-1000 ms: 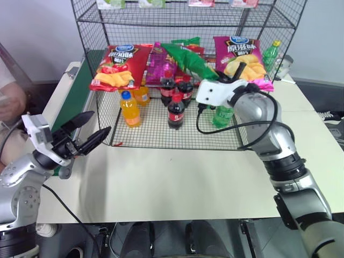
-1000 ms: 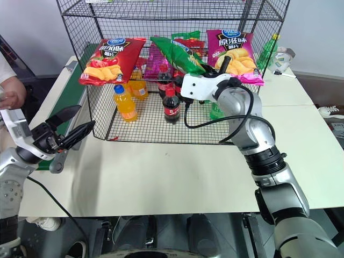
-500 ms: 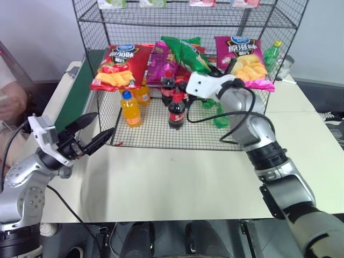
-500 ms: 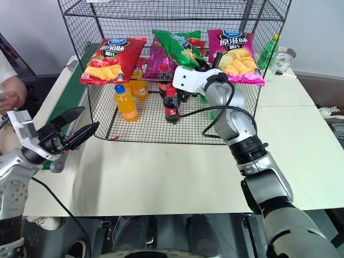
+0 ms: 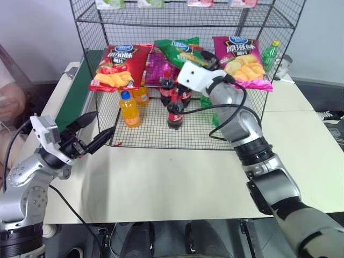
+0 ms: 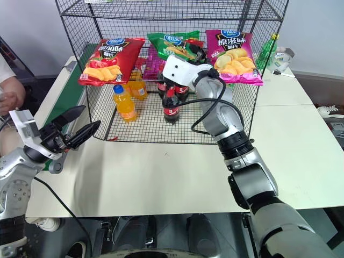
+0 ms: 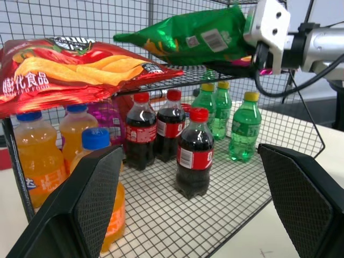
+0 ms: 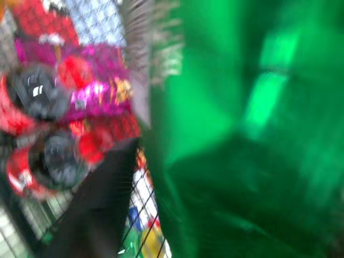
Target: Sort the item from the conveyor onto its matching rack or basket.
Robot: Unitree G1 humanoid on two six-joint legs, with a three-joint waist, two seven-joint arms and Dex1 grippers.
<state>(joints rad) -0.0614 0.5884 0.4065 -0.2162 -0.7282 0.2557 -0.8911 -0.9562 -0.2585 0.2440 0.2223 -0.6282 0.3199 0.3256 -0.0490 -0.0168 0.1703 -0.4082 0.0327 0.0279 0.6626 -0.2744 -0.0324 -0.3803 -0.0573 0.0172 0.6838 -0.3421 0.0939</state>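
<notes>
The item, a glossy green crisp bag (image 5: 177,49), lies nearly flat on the middle shelf of the black wire rack (image 5: 88,32), between a red bag and a magenta bag. My right gripper (image 5: 203,58) reaches into the rack at the bag's near end and stands open. In the right wrist view one black finger (image 8: 102,209) shows beside the green bag (image 8: 242,118), which hides the other. My left gripper (image 5: 104,121) hovers open and empty at the rack's front left corner, over the table. The conveyor (image 5: 72,94) runs along the left side.
A red crisp bag and a magenta bag (image 5: 241,54) share that shelf; a purple bag is below it, behind the bottles. Orange bottles (image 5: 129,107), cola bottles (image 5: 175,110) and green bottles (image 7: 242,129) stand on the bottom shelf. A person's arm (image 5: 11,102) is at the far left. The white table (image 5: 177,177) stretches in front.
My right arm has swung left and pushed deeper into the rack. The green bag has gone from tilted to lying flat on the shelf, and the gripper has opened. My left arm has stayed put.
</notes>
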